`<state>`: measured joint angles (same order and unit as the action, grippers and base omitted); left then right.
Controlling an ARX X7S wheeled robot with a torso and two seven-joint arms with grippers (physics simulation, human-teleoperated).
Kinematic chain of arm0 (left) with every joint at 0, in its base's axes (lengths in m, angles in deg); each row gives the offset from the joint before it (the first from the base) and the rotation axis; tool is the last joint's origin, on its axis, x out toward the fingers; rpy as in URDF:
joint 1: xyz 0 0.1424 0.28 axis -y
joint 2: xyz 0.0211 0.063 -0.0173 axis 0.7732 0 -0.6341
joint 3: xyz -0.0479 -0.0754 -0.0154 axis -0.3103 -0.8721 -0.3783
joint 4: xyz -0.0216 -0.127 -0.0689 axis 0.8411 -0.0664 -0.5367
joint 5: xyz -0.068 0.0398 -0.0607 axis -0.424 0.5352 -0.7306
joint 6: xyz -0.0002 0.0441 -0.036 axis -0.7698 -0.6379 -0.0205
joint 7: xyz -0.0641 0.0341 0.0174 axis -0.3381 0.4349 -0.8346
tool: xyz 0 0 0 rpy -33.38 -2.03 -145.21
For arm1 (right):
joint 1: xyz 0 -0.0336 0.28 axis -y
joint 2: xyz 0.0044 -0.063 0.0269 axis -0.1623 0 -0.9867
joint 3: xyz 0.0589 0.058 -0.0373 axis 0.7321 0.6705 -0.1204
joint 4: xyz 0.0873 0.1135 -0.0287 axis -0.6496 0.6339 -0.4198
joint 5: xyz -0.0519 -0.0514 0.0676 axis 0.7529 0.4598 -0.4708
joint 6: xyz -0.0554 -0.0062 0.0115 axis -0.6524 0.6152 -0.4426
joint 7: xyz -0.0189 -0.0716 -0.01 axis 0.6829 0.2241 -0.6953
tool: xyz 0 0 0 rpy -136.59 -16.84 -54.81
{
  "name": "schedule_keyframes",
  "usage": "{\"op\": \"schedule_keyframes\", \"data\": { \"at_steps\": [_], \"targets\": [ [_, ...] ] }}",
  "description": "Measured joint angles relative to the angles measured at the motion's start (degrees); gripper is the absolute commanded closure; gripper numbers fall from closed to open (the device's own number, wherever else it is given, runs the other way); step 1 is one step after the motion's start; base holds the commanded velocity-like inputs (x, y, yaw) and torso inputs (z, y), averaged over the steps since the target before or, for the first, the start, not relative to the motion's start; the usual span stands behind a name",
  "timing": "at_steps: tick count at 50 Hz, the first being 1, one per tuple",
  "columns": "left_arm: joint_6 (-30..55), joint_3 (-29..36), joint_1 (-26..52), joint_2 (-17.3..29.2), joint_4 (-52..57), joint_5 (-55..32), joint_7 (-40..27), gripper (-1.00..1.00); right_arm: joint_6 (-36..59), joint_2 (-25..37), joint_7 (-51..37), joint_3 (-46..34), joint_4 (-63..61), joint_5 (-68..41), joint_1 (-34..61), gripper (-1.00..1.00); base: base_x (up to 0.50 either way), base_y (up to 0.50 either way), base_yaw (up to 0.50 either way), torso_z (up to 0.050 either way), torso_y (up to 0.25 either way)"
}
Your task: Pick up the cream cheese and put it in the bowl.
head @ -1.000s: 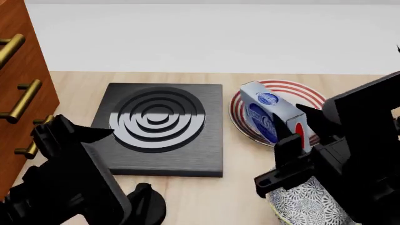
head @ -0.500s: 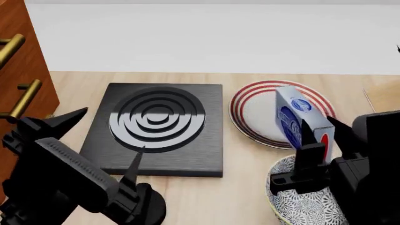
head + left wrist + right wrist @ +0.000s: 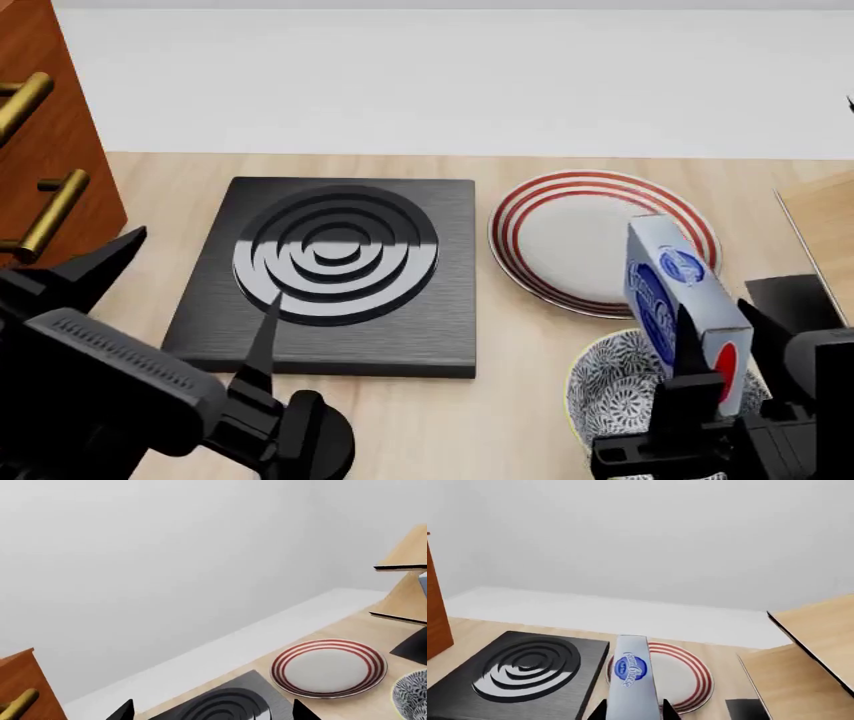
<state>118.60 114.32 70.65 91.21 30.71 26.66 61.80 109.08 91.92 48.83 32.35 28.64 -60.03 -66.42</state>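
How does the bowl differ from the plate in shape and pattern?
The bowl is deep; the plate is flat. The bowl carries a dense dark floral pattern; the plate has red rings around a plain centre. The cream cheese hangs over the bowl; the plate is bare. Both are round and white.

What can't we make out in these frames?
- Bowl: head view, its right part hidden by the right gripper and the cream cheese; left wrist view shows only a sliver at the frame edge.
- Box's near end: right wrist view, cut off by the bottom edge, so pad contact isn't visible.
- Left gripper: left wrist view shows only the fingertips.
- Wooden structure: cut off by the frame edge.
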Motion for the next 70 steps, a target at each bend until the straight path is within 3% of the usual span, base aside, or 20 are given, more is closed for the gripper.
{"op": "schedule_keyframes", "data": {
  "at_steps": [16,70],
  "targets": [
    [-2.75,-0.21,-1.57,-0.08,-0.80,0.81,-0.49,-1.00,2.75,0.87,-3.64,0.18,0.85,-2.00,-1.38,1.00,0.00,0.00,0.00,0.000,0.001],
    [-5.22,0.42,-2.63,0.19,-1.04,2.25,-1.35,-1.00,16.90,-3.80,-10.33,-11.25,13.20,-5.48,14.57,1.00,0.00,0.00,0.00,0.000,0.001]
  ]
}}
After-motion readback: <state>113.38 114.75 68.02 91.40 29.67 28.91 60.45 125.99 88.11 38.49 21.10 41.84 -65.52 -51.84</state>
